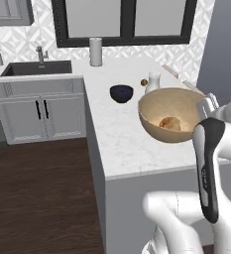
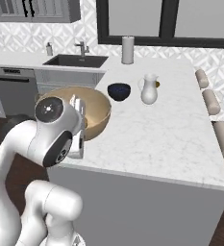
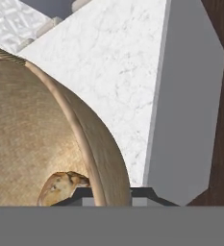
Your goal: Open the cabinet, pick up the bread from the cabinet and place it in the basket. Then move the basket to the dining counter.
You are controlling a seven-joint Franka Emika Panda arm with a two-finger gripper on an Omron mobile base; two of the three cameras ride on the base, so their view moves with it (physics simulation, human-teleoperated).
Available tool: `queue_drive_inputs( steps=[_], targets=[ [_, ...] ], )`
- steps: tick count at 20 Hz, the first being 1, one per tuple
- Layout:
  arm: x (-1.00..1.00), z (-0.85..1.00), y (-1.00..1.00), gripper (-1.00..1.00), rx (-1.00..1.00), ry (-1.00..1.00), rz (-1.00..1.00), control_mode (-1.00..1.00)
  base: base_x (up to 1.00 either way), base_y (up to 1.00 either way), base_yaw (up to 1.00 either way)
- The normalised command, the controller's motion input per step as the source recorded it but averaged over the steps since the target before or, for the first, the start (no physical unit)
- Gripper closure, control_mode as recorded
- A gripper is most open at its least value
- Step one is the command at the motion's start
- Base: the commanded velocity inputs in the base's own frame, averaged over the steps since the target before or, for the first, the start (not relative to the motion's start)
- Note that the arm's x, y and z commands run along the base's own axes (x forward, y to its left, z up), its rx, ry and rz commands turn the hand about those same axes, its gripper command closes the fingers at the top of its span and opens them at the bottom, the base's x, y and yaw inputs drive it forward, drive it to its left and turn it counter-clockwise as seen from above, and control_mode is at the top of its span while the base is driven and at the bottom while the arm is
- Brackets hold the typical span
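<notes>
While the arm reaches over the near corner of the worktop, the scene reads as follows.

Fingers: (image 3: 106,194) closed on the rim of the basket, one tip inside the wall and one outside, as the hand view shows; the basket wall runs up between the two dark tips.
Basket: (image 1: 159,106) wide, tan, bowl-shaped, tilted, above the near part of the worktop at its left edge; whether its base touches the marble I cannot tell.
Bread: (image 1: 170,123) small golden-brown roll lying in the bottom of the basket, against the near wall; in the hand view it sits just inside the rim by the fingertips.
Worktop: (image 2: 166,134) long block with white marble top and plain pale sides, standing on a dark wood floor (image 1: 42,198).
Blue bowl: (image 1: 121,93) small, dark, upright on the worktop, just beyond the basket, apart from it.
Jug: (image 2: 149,89) white, upright, beside the blue bowl toward the far side.
Paper roll: (image 1: 95,51) upright at the far end of the worktop, under the window.
Sink: (image 1: 36,68) dark basin with tap, in the side counter to the left.
</notes>
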Motion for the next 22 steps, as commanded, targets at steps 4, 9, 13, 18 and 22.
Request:
queue_drive_inputs(
  steps=[4, 9, 13, 18, 22],
  targets=[
    [1.00, -0.47, -0.39, 1.00, 0.00, 0.11, 0.07, -1.00, 0.00, 0.00, 0.00],
    [1.00, -0.65, -0.26, 1.00, 0.00, 0.08, 0.14, -1.00, 0.00, 0.00, 0.00],
    [1.00, -0.67, -0.01, 1.00, -0.04, 0.13, 0.11, -1.00, 0.00, 0.00, 0.00],
    [0.94, -0.52, -0.03, 1.00, -0.04, 0.12, 0.10, -1.00, 0.00, 0.00, 0.00],
    [0.69, -0.42, -0.12, 1.00, 0.00, 0.00, 0.09, -1.00, 0.00, 0.00, 0.00]
  ],
)
